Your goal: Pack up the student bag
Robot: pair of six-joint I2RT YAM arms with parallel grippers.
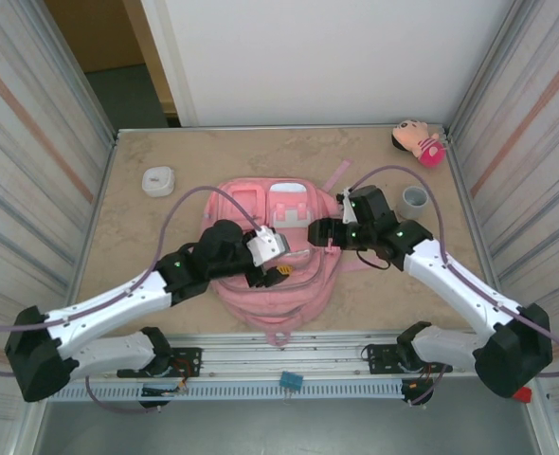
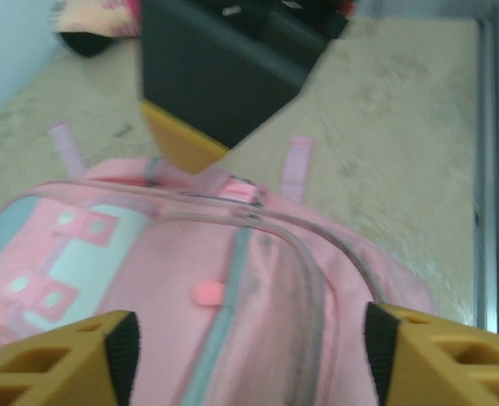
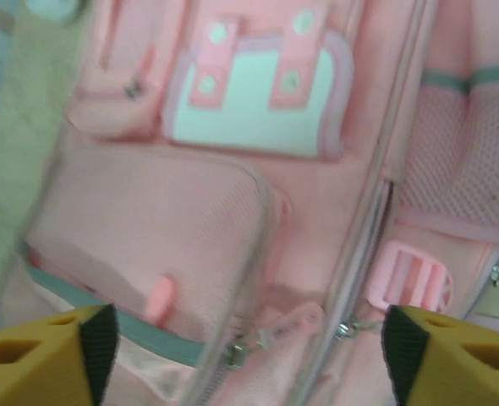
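Observation:
The student bag [image 1: 270, 303], a large pink backpack, lies flat in the middle of the table with its front pockets up. My left gripper [image 1: 278, 268] hovers over the bag's middle, open, with pink fabric and a grey zipper line [image 2: 224, 296] between its fingers [image 2: 249, 359]. From the right, my right gripper [image 1: 315, 233] reaches over the bag's upper part, also open [image 3: 245, 347]. Below it are metal zipper pulls [image 3: 233, 351], a pink buckle [image 3: 410, 275] and the pale pocket [image 3: 258, 101]. Neither holds anything. The left wrist view also takes in the right gripper's black body [image 2: 216, 76].
A small pink plush doll [image 1: 419, 142] lies in the far right corner. A grey cup-like ring [image 1: 414, 198] stands right of the bag, a white round case [image 1: 158, 180] to its far left. A blue piece [image 1: 291, 380] sits on the front rail. Striped walls close both sides.

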